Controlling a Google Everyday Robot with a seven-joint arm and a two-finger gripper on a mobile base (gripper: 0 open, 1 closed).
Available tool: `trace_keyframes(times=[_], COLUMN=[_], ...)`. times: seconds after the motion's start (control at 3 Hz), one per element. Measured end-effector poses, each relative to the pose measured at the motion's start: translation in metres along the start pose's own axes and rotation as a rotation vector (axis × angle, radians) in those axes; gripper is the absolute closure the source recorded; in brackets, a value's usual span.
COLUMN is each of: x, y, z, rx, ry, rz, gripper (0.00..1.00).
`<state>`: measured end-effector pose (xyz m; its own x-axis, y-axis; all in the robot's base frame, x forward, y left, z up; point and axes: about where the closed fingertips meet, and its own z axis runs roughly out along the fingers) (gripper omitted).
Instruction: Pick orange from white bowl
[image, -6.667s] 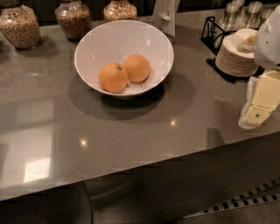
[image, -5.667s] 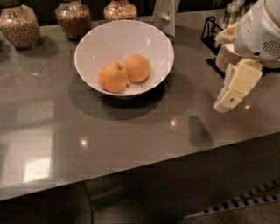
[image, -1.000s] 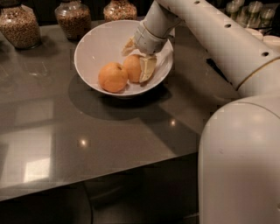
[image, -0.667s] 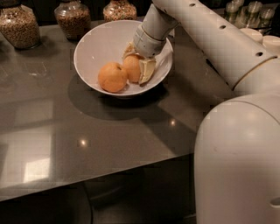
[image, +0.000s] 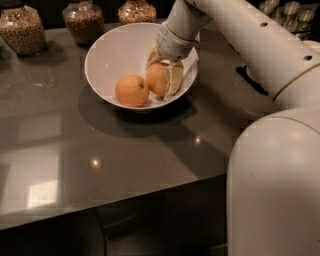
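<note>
Moved into the white bowl (image: 114, 51), the pincer (image: 162, 76) clasps the round orange (image: 155, 80).

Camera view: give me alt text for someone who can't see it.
The robot's gripper is down inside the white bowl at the right-hand orange, with a second orange beside it on the left. The bowl sits on a dark grey counter, with three filled glass jars behind it.

- We see the white bowl (image: 107, 52) as glossy ceramic.
- The gripper (image: 163, 69), at its 3 o'clock, smooth cream plastic, clasps the matt-skinned orange (image: 156, 80).
- Our counter (image: 125, 150): polished, reflective.
</note>
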<state>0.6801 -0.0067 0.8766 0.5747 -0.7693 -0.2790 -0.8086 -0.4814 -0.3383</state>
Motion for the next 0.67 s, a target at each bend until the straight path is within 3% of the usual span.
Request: trace_keyframes(times=[0.67], x=[-0.024], y=[-0.019], z=[-0.073], rx=[0.153], ry=[-0.148], rz=[0.115], gripper=[1.00])
